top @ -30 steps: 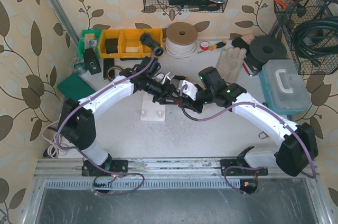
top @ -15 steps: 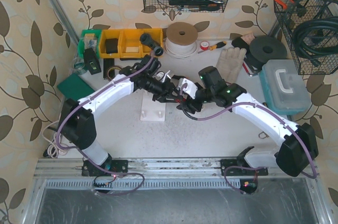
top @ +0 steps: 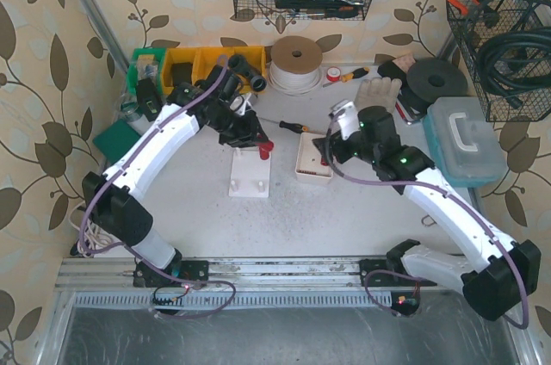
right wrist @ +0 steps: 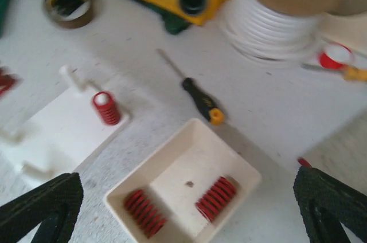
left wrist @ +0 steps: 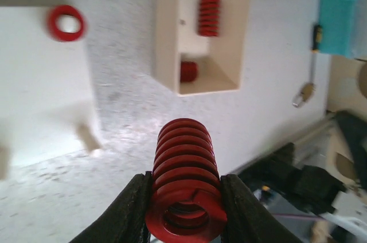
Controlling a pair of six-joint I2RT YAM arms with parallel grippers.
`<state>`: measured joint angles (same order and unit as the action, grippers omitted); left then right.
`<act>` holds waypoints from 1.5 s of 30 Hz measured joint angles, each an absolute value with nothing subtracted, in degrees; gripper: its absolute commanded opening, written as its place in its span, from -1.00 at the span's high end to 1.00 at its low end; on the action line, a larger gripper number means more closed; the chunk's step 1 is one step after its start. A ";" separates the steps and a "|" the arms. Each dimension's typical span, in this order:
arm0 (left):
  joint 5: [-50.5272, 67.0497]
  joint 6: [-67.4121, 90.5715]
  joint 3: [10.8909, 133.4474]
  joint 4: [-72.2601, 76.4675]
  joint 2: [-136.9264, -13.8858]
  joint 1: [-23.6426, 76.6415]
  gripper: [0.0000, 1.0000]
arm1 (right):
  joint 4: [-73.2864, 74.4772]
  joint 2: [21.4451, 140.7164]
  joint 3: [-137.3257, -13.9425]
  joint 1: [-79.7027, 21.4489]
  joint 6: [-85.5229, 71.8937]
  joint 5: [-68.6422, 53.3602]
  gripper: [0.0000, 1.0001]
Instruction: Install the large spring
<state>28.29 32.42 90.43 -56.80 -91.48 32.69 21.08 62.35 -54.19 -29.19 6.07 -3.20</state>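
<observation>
My left gripper [left wrist: 186, 200] is shut on the large spring [left wrist: 184, 168], a thick red coil lying lengthwise between the black fingers. From above, the left gripper [top: 256, 142] holds the large spring [top: 266, 149] over the far end of the white base plate [top: 250, 179]. That base plate [left wrist: 40, 100] has bare pegs, and one peg carries a small red spring [left wrist: 66, 23]. My right gripper [right wrist: 186, 211] stands open with nothing between its fingers, above a cream tray [right wrist: 172, 151]. The right gripper [top: 331, 150] hangs at the tray's right side.
The tray [top: 314, 158] holds two smaller red springs [right wrist: 143, 211] [right wrist: 217, 197]. A screwdriver [top: 288, 125] lies behind it. Yellow bins [top: 202, 68], a tape roll [right wrist: 69, 5] and a cable spool [top: 297, 62] line the back. A blue case [top: 465, 141] stands at the right.
The two grippers were together over the table's middle. The right gripper has opened and drawn back to the right. The left arm has carried the spring back towards the base plate.
</observation>
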 measured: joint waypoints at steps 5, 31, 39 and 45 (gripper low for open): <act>15.99 28.27 97.06 -67.88 -91.85 32.62 1.00 | 21.26 61.49 -54.02 -25.10 -5.63 -1.19 -0.99; -7.90 22.65 99.83 -68.88 -104.97 30.94 1.00 | 7.62 68.71 -44.12 -30.85 -32.40 1.10 -0.99; -5.30 22.94 97.06 -62.83 -107.09 27.57 1.00 | 6.24 69.63 -44.07 -30.74 -33.69 1.15 -0.99; -3.62 23.00 95.15 -60.18 -107.18 27.75 1.00 | 6.13 70.37 -44.03 -30.72 -34.04 1.13 -0.99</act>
<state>-3.62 23.00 95.15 -60.18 -107.18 27.75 6.13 70.37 -44.03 -30.72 -34.04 1.13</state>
